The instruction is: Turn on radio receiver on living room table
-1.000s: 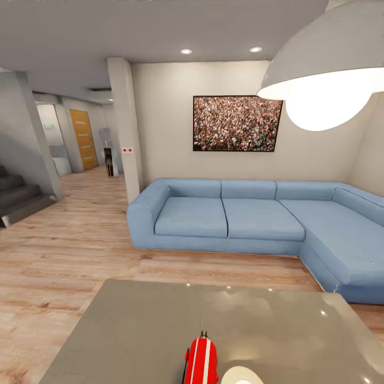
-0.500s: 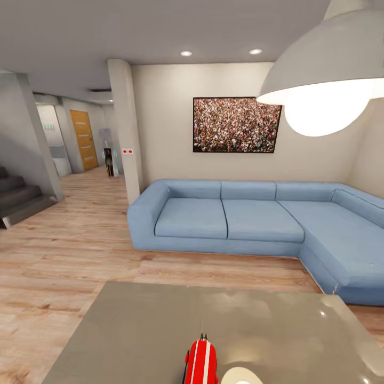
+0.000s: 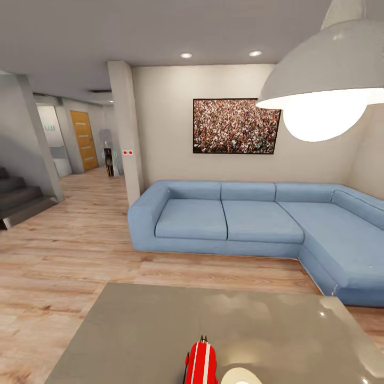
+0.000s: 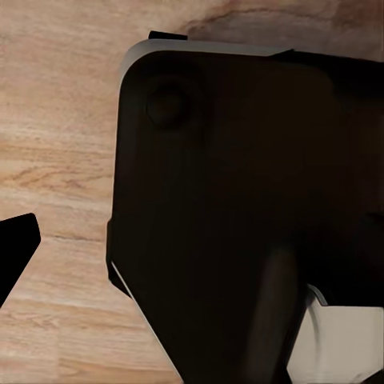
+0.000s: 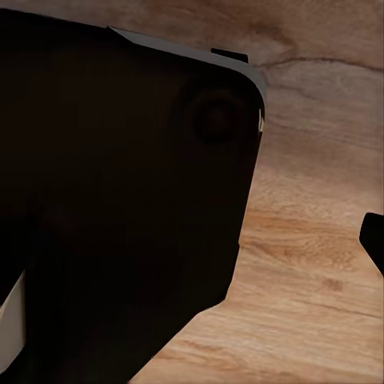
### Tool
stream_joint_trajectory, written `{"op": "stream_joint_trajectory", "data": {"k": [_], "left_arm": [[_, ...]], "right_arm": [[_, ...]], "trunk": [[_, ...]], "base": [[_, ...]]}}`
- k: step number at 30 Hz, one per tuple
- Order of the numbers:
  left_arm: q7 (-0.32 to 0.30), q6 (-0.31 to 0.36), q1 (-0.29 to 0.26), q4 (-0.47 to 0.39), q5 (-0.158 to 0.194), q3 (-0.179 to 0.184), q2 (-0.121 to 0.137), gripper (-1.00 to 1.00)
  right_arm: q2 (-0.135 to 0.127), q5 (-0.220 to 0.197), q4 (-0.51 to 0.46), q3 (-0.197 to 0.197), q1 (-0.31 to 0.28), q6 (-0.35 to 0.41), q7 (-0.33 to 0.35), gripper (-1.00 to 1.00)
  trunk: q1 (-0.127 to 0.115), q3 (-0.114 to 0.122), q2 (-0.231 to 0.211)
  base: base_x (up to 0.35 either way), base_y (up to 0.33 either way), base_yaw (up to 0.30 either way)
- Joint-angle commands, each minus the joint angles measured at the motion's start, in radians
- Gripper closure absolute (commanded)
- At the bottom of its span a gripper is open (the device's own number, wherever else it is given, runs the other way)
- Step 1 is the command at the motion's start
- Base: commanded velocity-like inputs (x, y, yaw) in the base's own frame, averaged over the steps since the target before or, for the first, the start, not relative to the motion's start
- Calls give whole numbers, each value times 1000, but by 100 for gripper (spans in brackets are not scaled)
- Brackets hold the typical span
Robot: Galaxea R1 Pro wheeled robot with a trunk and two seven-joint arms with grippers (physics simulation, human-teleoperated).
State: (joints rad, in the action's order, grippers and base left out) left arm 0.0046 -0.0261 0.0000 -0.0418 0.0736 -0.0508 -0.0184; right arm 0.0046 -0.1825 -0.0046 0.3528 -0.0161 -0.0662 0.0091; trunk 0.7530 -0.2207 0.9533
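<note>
The small red radio receiver [image 3: 201, 364] with white stripes stands on the glossy grey-beige table [image 3: 138, 330], at the bottom middle of the head view, its narrow edge toward me and its lower part cut off. A thin dark wire handle rises from its top. Its dial is hidden. In the left wrist view a dark rounded part of the robot [image 4: 240, 208] hangs over wood floor [image 4: 56, 120], with a black tip [image 4: 16, 248] at the frame's edge. The right wrist view shows a similar dark body [image 5: 120, 200] and a black tip [image 5: 374, 240].
A blue L-shaped sofa [image 3: 240, 218] stands beyond the table under a framed crowd picture [image 3: 236, 126]. A big white pendant lamp [image 3: 325, 80] hangs at upper right. A pillar [image 3: 127, 128], stairs [image 3: 18, 197] and a hallway lie to the left, across light wood floor [image 3: 64, 250].
The whole head picture has shifted slightly, with the table, radio and lamp a little lower, so the camera has moved. The radio keeps its place on the table.
</note>
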Motion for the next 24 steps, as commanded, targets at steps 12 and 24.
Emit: {"op": "stream_joint_trajectory", "data": {"k": [12,24], "left_arm": [[0,0,0,0,0,0,0,-100],[0,0,0,0,0,0,0,-100]], "right_arm": [[0,0,0,0,0,0,5,-100],[0,0,0,0,0,0,7,-100]], "trunk": [[-46,38,-84],[-92,75,-168]], "base": [[0,0,0],[0,0,0]]}}
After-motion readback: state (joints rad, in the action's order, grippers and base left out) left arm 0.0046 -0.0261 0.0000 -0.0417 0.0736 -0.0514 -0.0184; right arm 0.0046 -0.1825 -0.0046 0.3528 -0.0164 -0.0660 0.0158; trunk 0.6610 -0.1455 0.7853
